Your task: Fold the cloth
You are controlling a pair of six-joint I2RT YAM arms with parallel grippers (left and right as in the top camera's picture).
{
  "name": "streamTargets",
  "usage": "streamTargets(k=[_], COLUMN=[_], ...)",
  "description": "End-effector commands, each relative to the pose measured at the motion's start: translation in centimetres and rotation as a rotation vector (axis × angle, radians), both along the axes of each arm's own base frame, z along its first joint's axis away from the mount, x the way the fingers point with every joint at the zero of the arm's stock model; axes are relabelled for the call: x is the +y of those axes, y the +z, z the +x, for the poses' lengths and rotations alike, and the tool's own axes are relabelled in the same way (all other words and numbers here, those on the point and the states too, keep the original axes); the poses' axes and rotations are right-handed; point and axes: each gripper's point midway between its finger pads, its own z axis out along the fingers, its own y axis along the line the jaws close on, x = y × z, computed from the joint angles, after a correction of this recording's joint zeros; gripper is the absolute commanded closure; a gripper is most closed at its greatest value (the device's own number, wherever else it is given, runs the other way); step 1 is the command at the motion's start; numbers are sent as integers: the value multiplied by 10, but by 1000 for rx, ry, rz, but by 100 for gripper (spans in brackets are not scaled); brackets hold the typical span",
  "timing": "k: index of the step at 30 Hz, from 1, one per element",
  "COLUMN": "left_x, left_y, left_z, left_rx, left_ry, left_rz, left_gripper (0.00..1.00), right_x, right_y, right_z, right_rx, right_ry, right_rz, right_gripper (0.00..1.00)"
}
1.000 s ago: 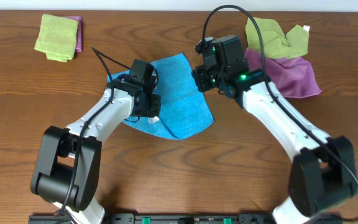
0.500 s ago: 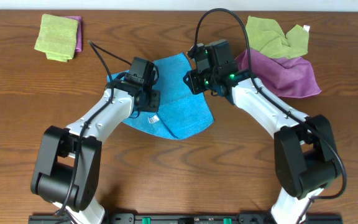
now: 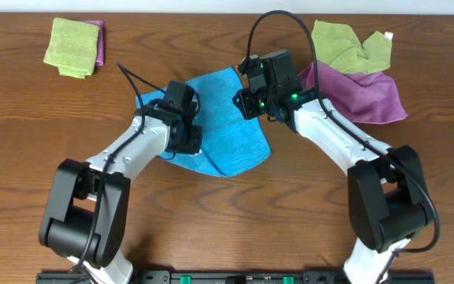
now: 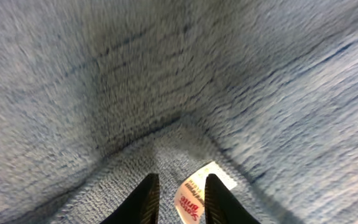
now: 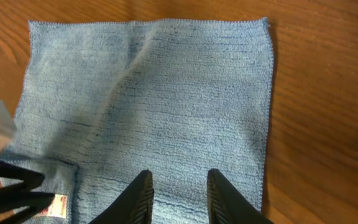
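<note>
Cloth (image 3: pixel 235 130) flat, near-square, skewed on table (image 3: pixel 22 118), one corner pointing far side.

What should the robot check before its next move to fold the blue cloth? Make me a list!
1. Blue cloth mostly flat on the table: ok.
2. Left hand open, by the white tag: ok.
3. Left hand touching the cloth: cannot tell.
4. Right hand open over the cloth: ok.
5. Purple cloth off the blue cloth: ok.
</note>
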Motion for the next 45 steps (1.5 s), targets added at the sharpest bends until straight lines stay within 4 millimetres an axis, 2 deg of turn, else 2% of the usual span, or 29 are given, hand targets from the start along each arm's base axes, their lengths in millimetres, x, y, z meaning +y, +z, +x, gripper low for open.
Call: streamTargets(k=[1, 6, 16, 21, 29, 34, 40, 45], left_x=[0, -2, 0, -1, -9, -10, -6, -7], left_y=[-6, -5, -9, -8, -8, -10, -12, -8], left_z=[-2, 3, -19, -18, -12, -15, -39, -50], left_rx=[4, -16, 78, 76, 53, 74, 187, 248], left_ry=[-12, -12, -19, -19, -26, -13, 34, 99], left_rz=[0, -8, -10, -11, -50, -64, -58, -78], left_gripper=[71, 70, 75, 75, 94, 94, 94, 94], right_x=[2, 2, 1, 2, 1, 1, 1, 1], right_y=[-2, -3, -3, -2, -4, -4, -4, -4], right_z=[-1, -2, -2, -1, -3, -3, -3, -3], right_rx=[4, 10, 10, 7, 17, 16, 16, 16], right_ry=[13, 13, 11, 11, 11, 11, 10, 11], right_rz=[6, 3, 0, 2, -2, -2, -3, -2], right_gripper=[71, 72, 73, 74, 77, 78, 82, 84])
